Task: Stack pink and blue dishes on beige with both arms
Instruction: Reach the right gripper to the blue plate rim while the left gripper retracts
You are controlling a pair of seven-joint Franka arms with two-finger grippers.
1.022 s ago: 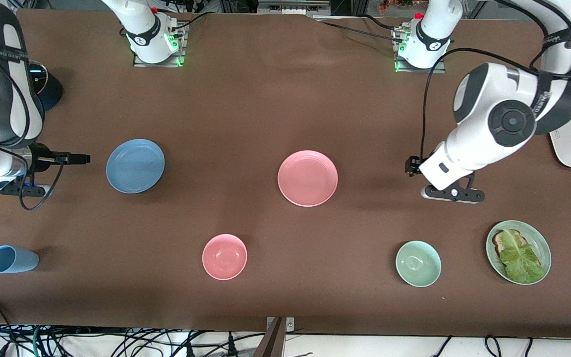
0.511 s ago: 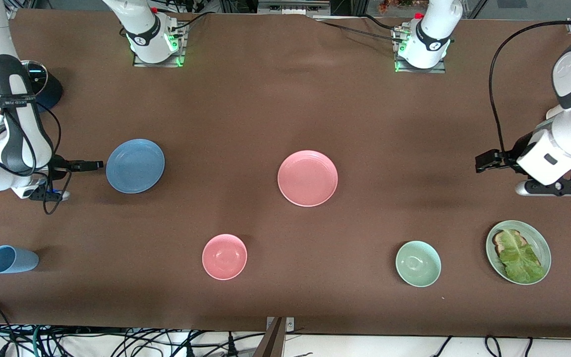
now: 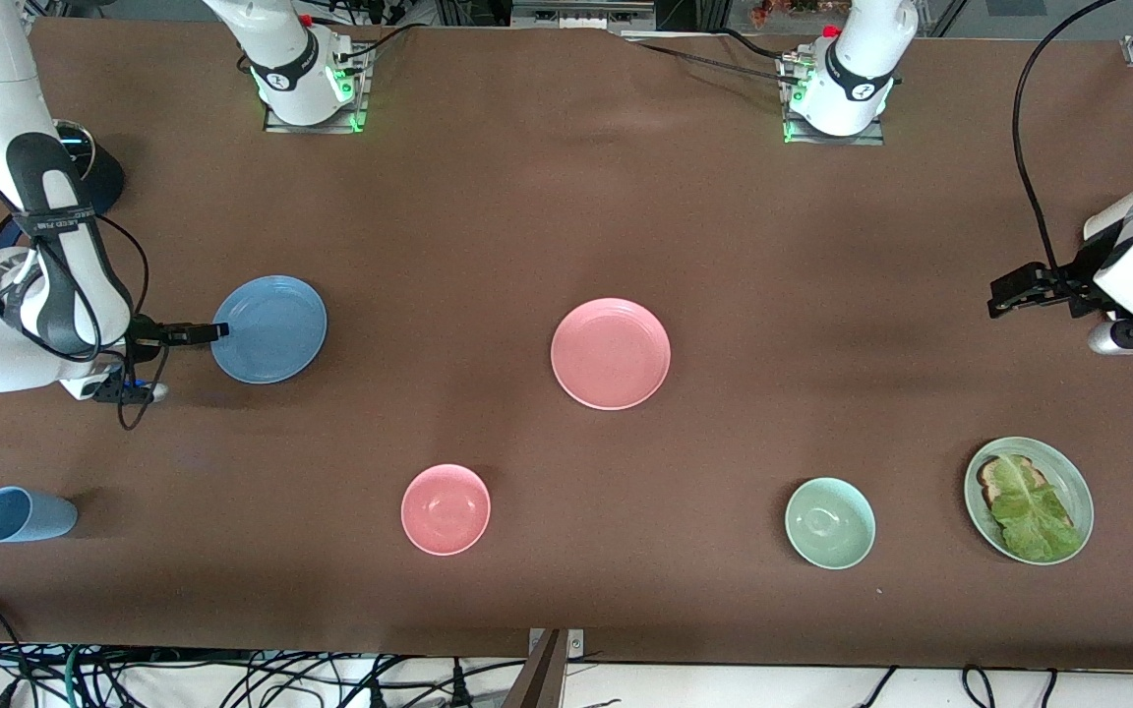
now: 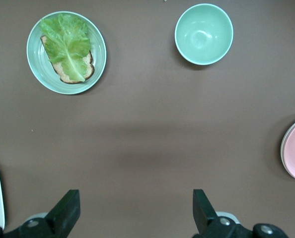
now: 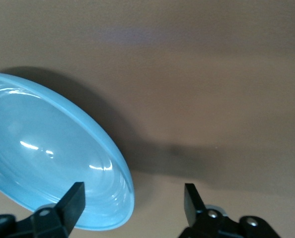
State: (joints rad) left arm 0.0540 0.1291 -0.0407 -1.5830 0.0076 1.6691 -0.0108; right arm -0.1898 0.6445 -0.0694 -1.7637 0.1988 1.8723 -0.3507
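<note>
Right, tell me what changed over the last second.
The right claw came down to the blue plate and now sits at its rim, one finger over the edge, nothing gripped. The left claw pulled away from the pink plate toward its own end of the table, open and empty. Plates, bowls and cup did not move.

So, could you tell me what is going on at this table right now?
The right claw sits open at the rim of the blue plate, not yet gripping it. The left claw hangs open over bare table near the toaster end, holding nothing. The pink plate lies untouched mid-table. No beige plate is in view.
</note>
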